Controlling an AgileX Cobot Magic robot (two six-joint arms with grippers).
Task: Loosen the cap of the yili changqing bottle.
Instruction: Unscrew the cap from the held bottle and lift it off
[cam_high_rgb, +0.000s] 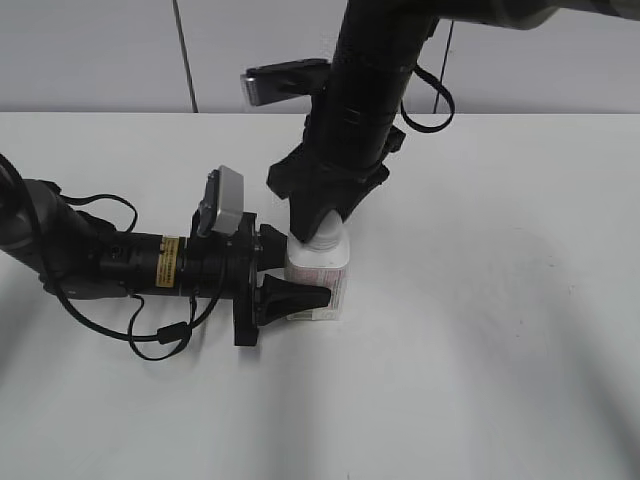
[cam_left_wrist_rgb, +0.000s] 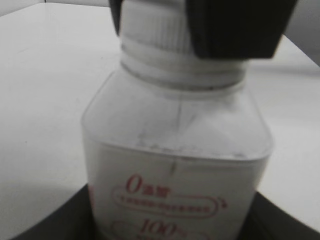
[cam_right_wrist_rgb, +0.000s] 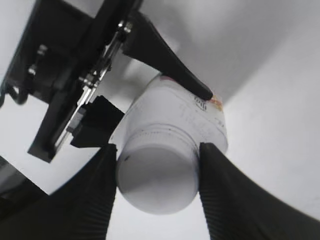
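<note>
A: Position of small squat white plastic bottle with pink printed label (cam_high_rgb: 318, 280)?
B: Upright on plain white desk (cam_high_rgb: 500, 350), near the middle, slightly left of centre in the exterior view. Red print on the label readable only in part in the left wrist view (cam_left_wrist_rgb: 175, 200); rest blurred.

A: Left black two-finger tool (cam_high_rgb: 300, 285)?
B: Lying low and level along the desk, reaching in from the left. Clamped on the bottle body, one finger (cam_high_rgb: 295, 297) across the front face, another (cam_right_wrist_rgb: 170, 62) pressed along the far side in the right wrist view. Grey camera block (cam_high_rgb: 222, 202) on top of the wrist.

A: Right black tool (cam_high_rgb: 322, 222)?
B: Coming straight down from above. Ribbed fingers (cam_right_wrist_rgb: 95, 200) on both sides of small round white flat-topped screw cap (cam_right_wrist_rgb: 156, 181), touching its rim, closed upon it. In the left wrist view, ridged cap side (cam_left_wrist_rgb: 155, 30) partly covered by a dark pad (cam_left_wrist_rgb: 240, 27).

A: Cap seated or lifted?
B: Cannot tell for sure; cap sits on the neck, neck ring (cam_left_wrist_rgb: 180, 70) visible just beneath.
</note>
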